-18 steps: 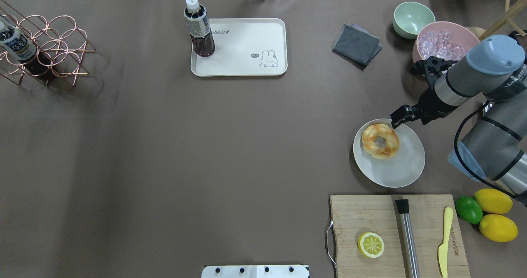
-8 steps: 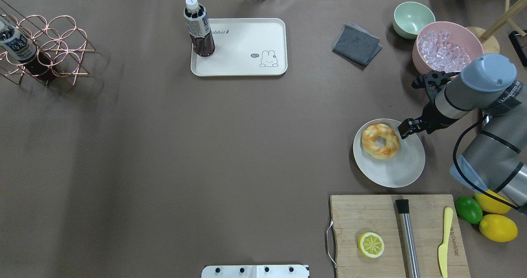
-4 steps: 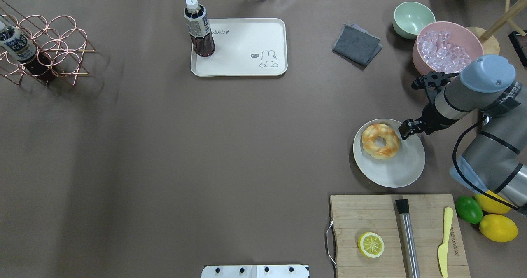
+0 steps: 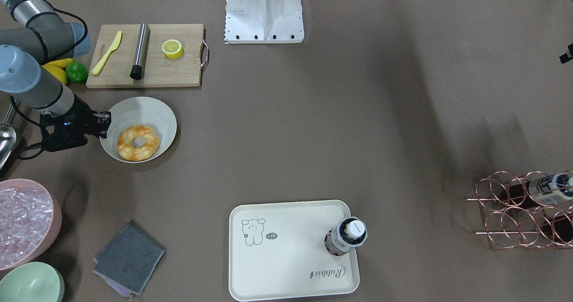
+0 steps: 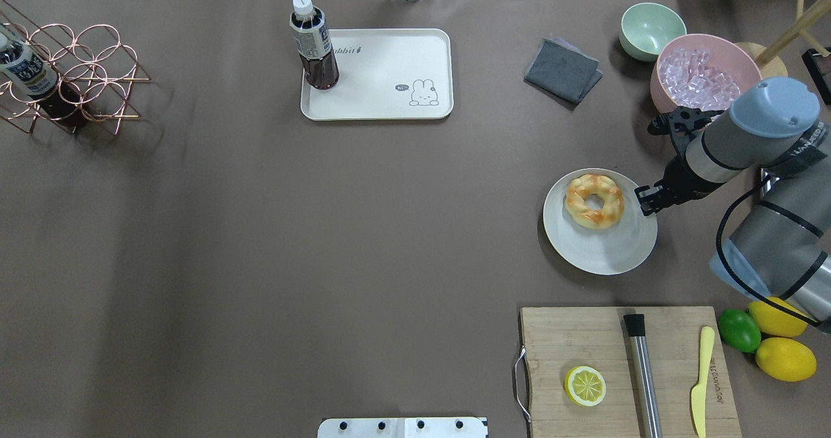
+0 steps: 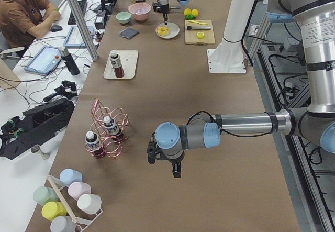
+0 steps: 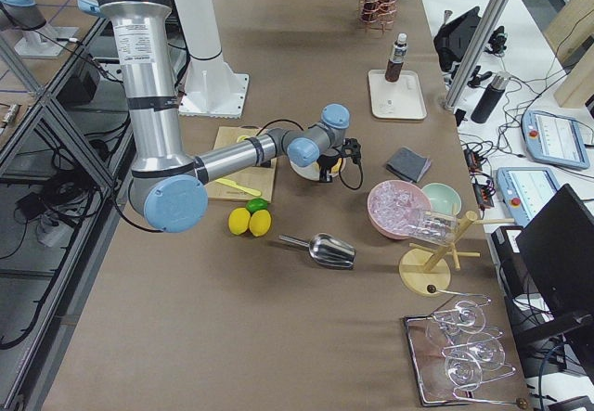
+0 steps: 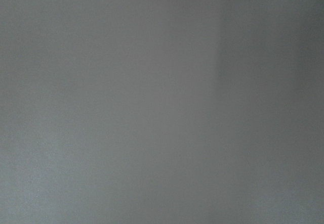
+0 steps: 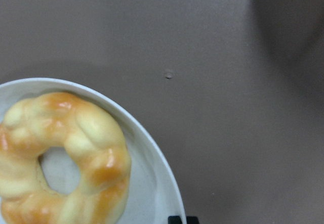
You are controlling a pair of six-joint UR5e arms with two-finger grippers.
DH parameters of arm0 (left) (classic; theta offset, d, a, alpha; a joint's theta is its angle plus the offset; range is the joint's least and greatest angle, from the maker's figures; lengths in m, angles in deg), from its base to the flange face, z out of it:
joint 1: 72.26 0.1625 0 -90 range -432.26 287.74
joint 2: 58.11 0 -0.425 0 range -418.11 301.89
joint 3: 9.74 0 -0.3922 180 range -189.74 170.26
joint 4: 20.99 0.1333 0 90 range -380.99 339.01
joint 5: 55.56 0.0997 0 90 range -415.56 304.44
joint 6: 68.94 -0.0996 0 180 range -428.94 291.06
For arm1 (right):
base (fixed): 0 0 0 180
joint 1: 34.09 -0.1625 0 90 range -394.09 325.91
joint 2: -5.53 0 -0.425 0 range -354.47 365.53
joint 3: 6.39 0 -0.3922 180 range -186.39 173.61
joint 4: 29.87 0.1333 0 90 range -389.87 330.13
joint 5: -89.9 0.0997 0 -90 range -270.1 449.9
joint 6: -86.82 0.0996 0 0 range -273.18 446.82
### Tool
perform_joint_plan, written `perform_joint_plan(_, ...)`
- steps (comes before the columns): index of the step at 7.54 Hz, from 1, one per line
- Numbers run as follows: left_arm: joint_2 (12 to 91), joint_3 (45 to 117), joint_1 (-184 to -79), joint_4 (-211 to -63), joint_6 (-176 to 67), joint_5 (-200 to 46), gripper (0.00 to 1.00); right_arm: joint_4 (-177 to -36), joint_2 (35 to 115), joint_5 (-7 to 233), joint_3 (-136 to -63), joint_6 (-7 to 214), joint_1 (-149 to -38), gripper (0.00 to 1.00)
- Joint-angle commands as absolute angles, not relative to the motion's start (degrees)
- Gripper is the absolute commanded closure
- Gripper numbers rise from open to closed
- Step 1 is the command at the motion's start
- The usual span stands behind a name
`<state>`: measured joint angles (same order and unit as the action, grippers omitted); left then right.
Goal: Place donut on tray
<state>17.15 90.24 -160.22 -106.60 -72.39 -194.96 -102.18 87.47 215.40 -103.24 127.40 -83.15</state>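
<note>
The donut (image 5: 594,201) is golden-orange and braided. It lies on a round grey plate (image 5: 610,250) at the right of the table, and also shows in the front view (image 4: 137,142) and the right wrist view (image 9: 61,153). My right gripper (image 5: 644,201) is low at the plate's right rim, its jaws closed on that rim (image 9: 147,183). The cream tray (image 5: 389,94) with the rabbit drawing sits far off at the back centre, with a dark drink bottle (image 5: 315,45) standing in one corner. My left gripper (image 6: 175,169) shows only in the left side view and at the right edge of the front view, so I cannot tell its state.
A wooden cutting board (image 5: 584,347) with a lemon half (image 5: 585,386), a steel rod and a yellow knife lies in front of the plate. A pink bowl of ice (image 5: 704,74), a green bowl (image 5: 651,29) and a grey cloth (image 5: 562,70) stand behind it. A copper rack (image 5: 71,78) is far left.
My right gripper came down from the plate's far side to its right rim. The plate with the donut has since swung left and away from me, turning about the gripper.
</note>
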Motion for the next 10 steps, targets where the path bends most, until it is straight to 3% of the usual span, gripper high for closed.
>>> perform_joint_plan(1,17.1,90.2,-160.2,-106.6,-72.4,-195.0,0.02,-102.2,84.7,219.0,-103.4,133.9,-87.1,1.00)
perform_joint_plan(4,17.0,90.1,-160.2,-106.5,-72.5,-195.0,0.02,-102.1,75.0,218.3,-100.3,154.2,-86.7,1.00)
perform_joint_plan(7,16.7,90.0,-160.2,-106.6,-72.5,-195.0,0.02,-102.1,55.4,213.0,-84.9,172.2,-81.5,1.00)
perform_joint_plan(10,16.5,90.0,-160.2,-106.6,-72.5,-195.0,0.02,-99.2,49.0,207.7,-78.0,182.6,-79.4,1.00)
